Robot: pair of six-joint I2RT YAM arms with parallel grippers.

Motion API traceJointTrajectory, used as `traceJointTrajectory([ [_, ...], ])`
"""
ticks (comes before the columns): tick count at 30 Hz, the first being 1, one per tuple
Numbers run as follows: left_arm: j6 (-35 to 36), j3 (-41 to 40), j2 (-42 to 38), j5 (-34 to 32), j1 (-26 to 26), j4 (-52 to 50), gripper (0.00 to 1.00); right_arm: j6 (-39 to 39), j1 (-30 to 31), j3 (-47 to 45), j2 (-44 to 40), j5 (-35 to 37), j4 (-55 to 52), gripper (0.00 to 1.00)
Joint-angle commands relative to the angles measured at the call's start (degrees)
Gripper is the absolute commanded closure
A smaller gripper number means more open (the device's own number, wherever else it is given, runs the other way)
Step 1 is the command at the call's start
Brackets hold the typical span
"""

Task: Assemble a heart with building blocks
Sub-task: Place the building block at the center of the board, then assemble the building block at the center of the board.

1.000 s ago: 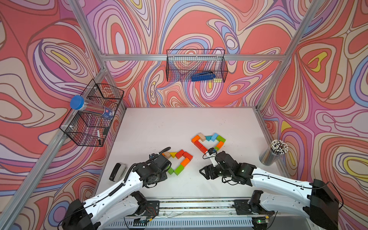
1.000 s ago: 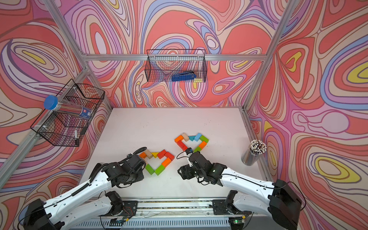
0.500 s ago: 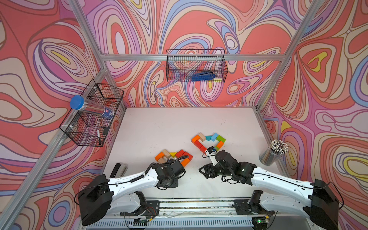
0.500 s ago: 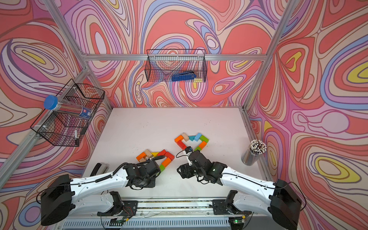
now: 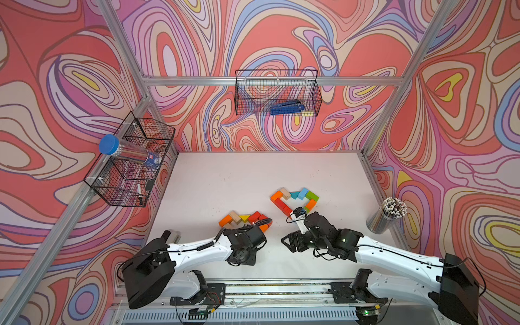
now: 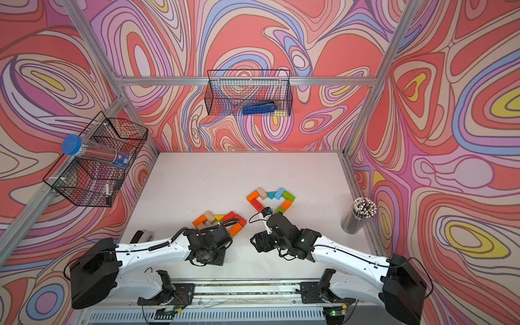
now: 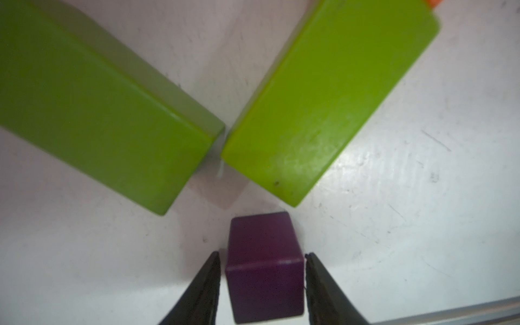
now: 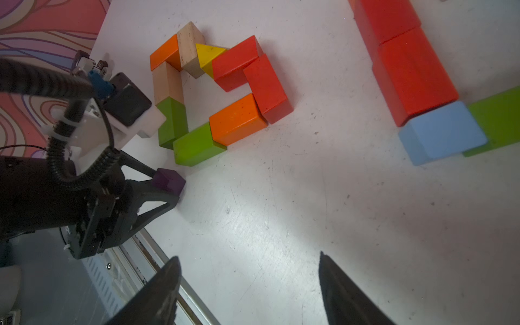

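The left gripper [image 7: 262, 253] has swung to the 2 green bricks [image 7: 323, 107], jaws seemingly released around the purple cube [image 7: 264, 270]; right gripper [image 8: 249, 255] hangs wide, empty.

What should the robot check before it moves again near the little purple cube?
1. Purple cube resting on the table: ok.
2. Left fingers clear of the cube: ok, slim gaps on both sides.
3. Cube snug against the green blocks: not ok, a gap shows.
4. Green blocks forming the heart's tip: ok.
5. Right fingers open and empty: ok.
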Motion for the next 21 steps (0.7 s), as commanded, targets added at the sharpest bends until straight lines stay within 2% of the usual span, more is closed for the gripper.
traceJointTrajectory([
  [1, -1.6, 1.3, -1.7, -0.5, 0.0, -3.8, 0.38, 0.0, 0.2, 0.2, -1.2, 0.6, -0.7, 0.22],
  [4, -3.4, 1.2, -4.0, 0.0, 0.0, -6.1, 0.37, 0.2, 0.2, -0.3, -1.5, 0.6, -0.5, 0.22],
  [7, -5.4, 0.6, -5.3, 1.3, 0.0, -7.2, 0.44, 0.2, 0.1, -0.4, -1.4, 0.7, -0.3, 0.22],
  [13, -7.8, -0.4, -7.7, -0.8, 0.0, -10.6, 0.56, 0.3, 0.1, -0.4, -1.2, 0.6, 0.2, 0.22],
  [21, -8.9, -1.7, -9.7, -0.3, 0.0, -9.1, 0.58, 0.5, 0.1, -0.8, -1.5, 0.6, 0.3, 0.22],
])
